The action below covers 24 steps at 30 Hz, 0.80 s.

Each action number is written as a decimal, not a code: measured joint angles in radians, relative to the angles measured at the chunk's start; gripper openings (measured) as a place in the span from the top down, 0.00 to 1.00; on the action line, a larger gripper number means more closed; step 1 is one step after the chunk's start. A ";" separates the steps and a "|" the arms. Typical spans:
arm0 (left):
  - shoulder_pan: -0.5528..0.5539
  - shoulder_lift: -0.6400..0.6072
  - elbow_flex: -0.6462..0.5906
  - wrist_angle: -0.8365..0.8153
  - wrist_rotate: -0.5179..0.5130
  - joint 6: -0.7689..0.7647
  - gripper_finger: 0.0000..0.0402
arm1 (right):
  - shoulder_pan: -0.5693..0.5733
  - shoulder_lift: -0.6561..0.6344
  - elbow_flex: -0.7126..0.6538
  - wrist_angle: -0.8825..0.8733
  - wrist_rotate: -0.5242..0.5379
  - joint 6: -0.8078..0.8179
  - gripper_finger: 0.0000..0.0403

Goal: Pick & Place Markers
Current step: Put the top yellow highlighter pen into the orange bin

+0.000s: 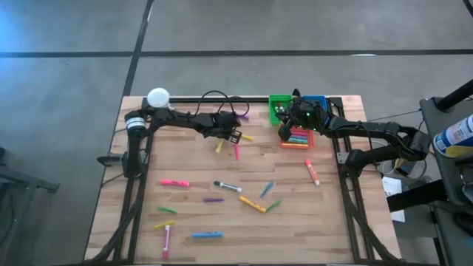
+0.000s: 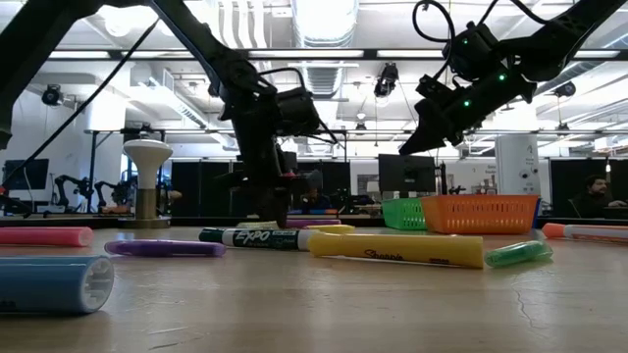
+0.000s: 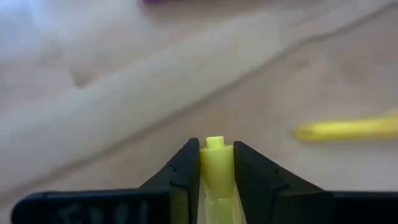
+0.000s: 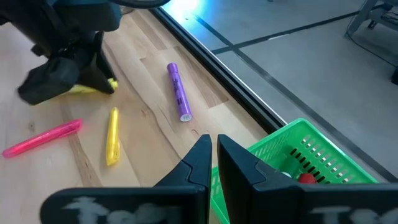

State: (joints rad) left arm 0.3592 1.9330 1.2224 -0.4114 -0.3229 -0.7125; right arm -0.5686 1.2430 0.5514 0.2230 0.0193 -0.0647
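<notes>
1. While I watch from the operator's station, the nearest part of the table (image 1: 185, 222) carries loose markers: a blue one (image 1: 208, 235), a pink-and-white one (image 1: 167, 241) and a yellow-green one (image 1: 164, 224), all lying flat, the last right by the end of the pink-and-white one.
2. Further in, I note a pink marker (image 1: 175, 182), a purple marker (image 1: 213, 199), a black-and-white marker (image 1: 228, 186), a yellow marker (image 1: 252, 204) and a red-and-white marker (image 1: 312, 172) toward the right side.
3. Beyond these, the left gripper (image 3: 217, 163) is down at the table surface, its fingers clamped on a yellow marker (image 3: 217, 171), whose capped end stands out between the tips. Another yellow marker (image 4: 112, 135), a pink marker (image 4: 42, 137) and a purple marker (image 4: 179, 91) lie near it on the wood.
4. Farthest back, the right gripper (image 4: 214, 155) hangs above the green bin (image 4: 292, 162), fingers together and holding nothing. The red bin (image 1: 298, 140) just beside it holds several markers.
</notes>
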 joint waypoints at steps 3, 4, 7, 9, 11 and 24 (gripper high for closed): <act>0.000 -0.015 -0.001 -0.002 -0.046 0.030 0.83 | 0.000 0.000 0.000 0.000 0.002 0.000 0.94; -0.001 -0.026 -0.001 -0.003 -0.059 0.039 0.83 | 0.000 0.000 0.000 0.000 0.002 0.000 0.94; -0.003 -0.072 -0.003 0.000 -0.101 0.070 0.84 | 0.000 0.000 0.000 0.000 0.005 0.005 0.94; -0.006 -0.116 -0.015 0.013 -0.136 0.092 0.84 | 0.000 0.000 0.000 0.002 0.010 0.040 0.94; -0.014 -0.183 -0.051 0.074 -0.159 0.112 0.84 | -0.001 0.003 -0.002 0.019 0.009 0.078 0.94; -0.040 -0.492 -0.657 1.542 0.306 0.318 0.84 | 0.070 0.005 -0.240 0.653 -0.290 0.414 0.86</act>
State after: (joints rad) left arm 0.3191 1.4410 0.5652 1.1309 -0.0167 -0.3942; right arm -0.4984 1.2476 0.3111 0.8761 -0.2708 0.3494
